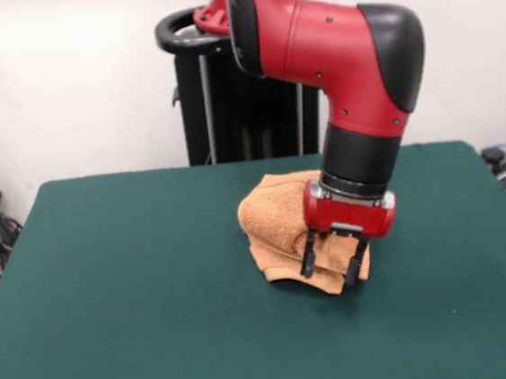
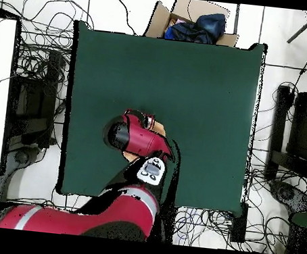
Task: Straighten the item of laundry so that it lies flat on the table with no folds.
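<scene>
Showing front only: jaws (image 1: 334,262) spread over bunched towel (image 1: 279,218); overhead arm (image 2: 138,136) hides most.

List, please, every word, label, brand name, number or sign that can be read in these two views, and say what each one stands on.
None: no text can be read in either view.
The arm shows only plain red and black shells.
The towel and the green table bear no print that can be made out.
The cardboard box beyond the table shows no legible marking.
The light panel on the arm in the overhead view is too blurred to read.
</scene>
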Robot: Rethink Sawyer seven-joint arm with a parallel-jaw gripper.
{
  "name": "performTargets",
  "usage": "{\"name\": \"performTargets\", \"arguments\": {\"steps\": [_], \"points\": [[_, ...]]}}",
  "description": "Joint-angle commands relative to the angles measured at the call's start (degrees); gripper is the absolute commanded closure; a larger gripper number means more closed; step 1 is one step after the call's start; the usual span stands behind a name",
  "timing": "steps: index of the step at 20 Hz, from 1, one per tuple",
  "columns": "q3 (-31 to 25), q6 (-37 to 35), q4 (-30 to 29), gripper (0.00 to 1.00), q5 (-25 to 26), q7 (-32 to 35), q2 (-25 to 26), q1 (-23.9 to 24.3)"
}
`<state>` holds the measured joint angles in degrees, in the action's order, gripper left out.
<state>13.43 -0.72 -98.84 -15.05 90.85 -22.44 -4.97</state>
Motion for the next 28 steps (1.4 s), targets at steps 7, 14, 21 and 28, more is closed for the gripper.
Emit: {"name": "performTargets", "arguments": {"steps": [7, 14, 21, 28], "points": [[-17.60, 4.40, -6.17, 0.00, 1.32, 14.25, -1.64, 7.10], [-17.29, 2.69, -7.29, 0.00, 0.35, 13.26, -3.20, 6.96], [-14.30, -1.41, -7.49, 0.00, -0.63, 11.75, -3.64, 4.66], [-10.78, -3.98, -7.05, 0.00, -1.28, 10.99, -2.39, 2.17]]}}
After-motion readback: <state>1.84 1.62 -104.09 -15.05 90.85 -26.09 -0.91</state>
